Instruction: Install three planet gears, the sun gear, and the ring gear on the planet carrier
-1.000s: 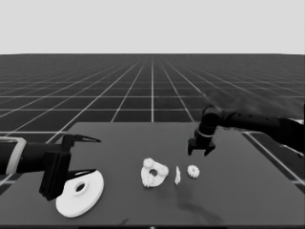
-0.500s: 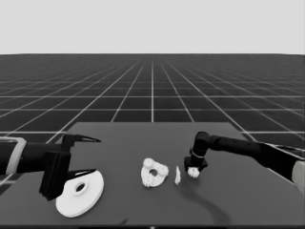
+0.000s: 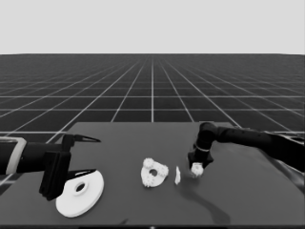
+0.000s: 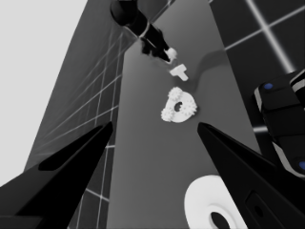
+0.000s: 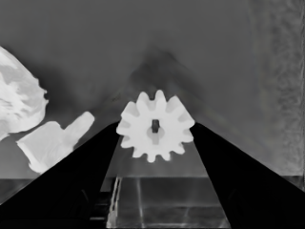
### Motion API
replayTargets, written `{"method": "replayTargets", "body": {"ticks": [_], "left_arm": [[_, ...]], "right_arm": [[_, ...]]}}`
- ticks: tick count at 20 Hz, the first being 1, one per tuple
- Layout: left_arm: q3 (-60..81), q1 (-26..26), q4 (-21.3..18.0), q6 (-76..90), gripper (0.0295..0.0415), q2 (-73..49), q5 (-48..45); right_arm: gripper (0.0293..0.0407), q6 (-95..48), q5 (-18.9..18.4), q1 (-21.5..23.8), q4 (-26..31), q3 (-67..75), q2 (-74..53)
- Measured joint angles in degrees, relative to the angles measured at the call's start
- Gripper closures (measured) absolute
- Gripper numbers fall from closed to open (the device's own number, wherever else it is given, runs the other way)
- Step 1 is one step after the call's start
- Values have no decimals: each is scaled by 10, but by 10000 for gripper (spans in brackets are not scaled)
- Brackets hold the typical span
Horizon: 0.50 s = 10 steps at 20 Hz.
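Right gripper (image 3: 197,168) is lowered over a small gear (image 5: 155,126) right of the thin white piece (image 3: 177,175), fingers closed against its sides. Left gripper (image 3: 88,155) is parked, spread wide, above the larger round part (image 3: 81,193); the smaller round part (image 3: 154,172) is seen mid-table.

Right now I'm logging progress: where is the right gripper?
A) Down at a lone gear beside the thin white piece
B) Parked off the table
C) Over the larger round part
A: the right gripper is down at the lone gear, which lies between its fingers beside the thin white piece.
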Motion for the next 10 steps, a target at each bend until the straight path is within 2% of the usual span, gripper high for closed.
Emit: {"method": "replayTargets", "body": {"ticks": [1,2,3,5,9,10], "left_arm": [[0,0,0,0,326,0,0],[0,0,0,0,326,0,0],[0,0,0,0,326,0,0],[0,0,0,0,326,0,0],[0,0,0,0,326,0,0],[0,0,0,0,326,0,0]], "right_arm": [[390,12,-26,73,55,25,-10],[390,11,-39,117,90,24,-9],[390,8,-47,141,111,18,-7],[390,4,-54,162,129,8,-3],[390,1,-58,171,138,2,-1],[390,110,-53,171,140,-8,80]]}}
